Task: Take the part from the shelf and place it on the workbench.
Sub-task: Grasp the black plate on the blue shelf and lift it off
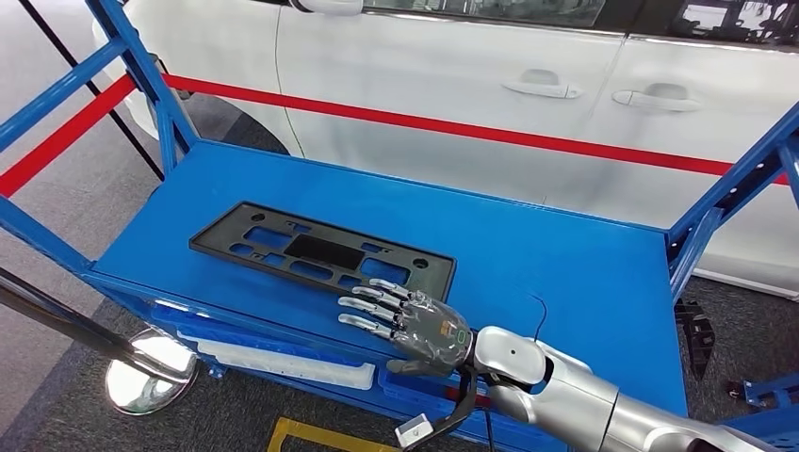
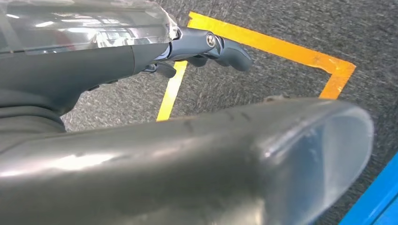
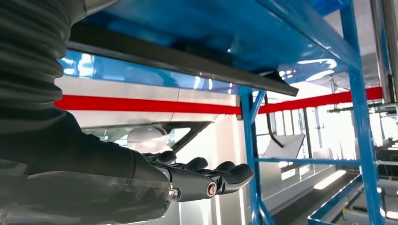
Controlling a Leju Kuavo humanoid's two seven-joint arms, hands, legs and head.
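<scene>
Head view shows the right hand [image 1: 415, 323], fingers spread and holding nothing, over the near edge of the black plastic panel [image 1: 320, 252] lying flat on the blue shelf [image 1: 565, 273]. Such a flat, thin panel could slide away rather than lift.

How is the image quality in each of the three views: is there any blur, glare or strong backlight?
Head view: sharp and evenly lit, the black part clear on the blue shelf. Left wrist view: a close, blurred grey body part fills the foreground, with glare on the clear cover; the yellow floor line is sharper. Right wrist view: bright backlight leaves the right hand dark.
</scene>
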